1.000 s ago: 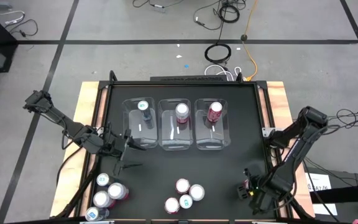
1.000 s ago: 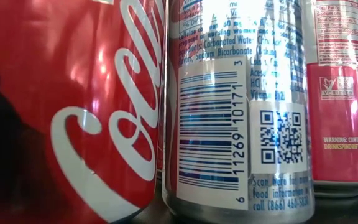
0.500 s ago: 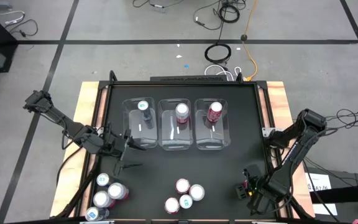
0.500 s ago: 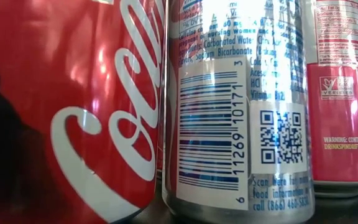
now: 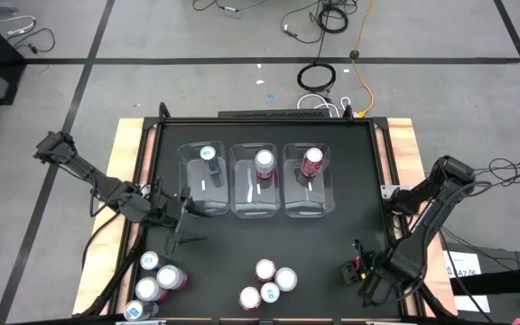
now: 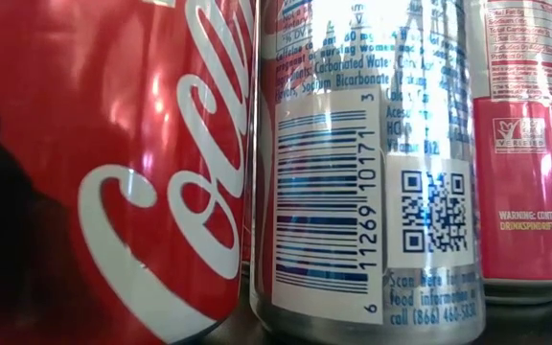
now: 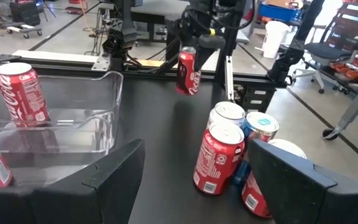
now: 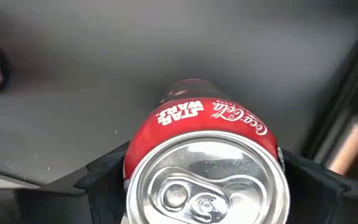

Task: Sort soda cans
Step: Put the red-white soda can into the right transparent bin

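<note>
the right gripper (image 5: 357,271) sits near the table's front right corner with its fingers clasped on a red can (image 8: 205,167). the right wrist view shows the can's silver top filling the gap between the two dark fingers, and the left wrist view shows the same can (image 7: 188,70) hanging clear of the black table (image 5: 332,235) under the far arm. so the step in hand looks like the carry: a red can picked up and lifted, not yet delivered.

three clear bins stand in a row at the back of the table. the left bin (image 5: 188,203) holds a teal can (image 5: 208,153), the middle bin (image 5: 242,206) a pink-and-white can (image 5: 264,161), and the right bin (image 5: 325,203) a red can (image 5: 311,161). by that pattern the held can belongs in the right bin.

the next move calls for carrying the can up and toward the back, over the bin's near wall, then lowering it beside the red can there without knocking it, and only then letting go.

the left gripper (image 5: 177,217) waits just in front of the left bin, fingers spread and empty. unsorted cans remain in two groups at the front edge: a middle cluster (image 5: 266,283) and a left-corner cluster (image 5: 156,280).
</note>
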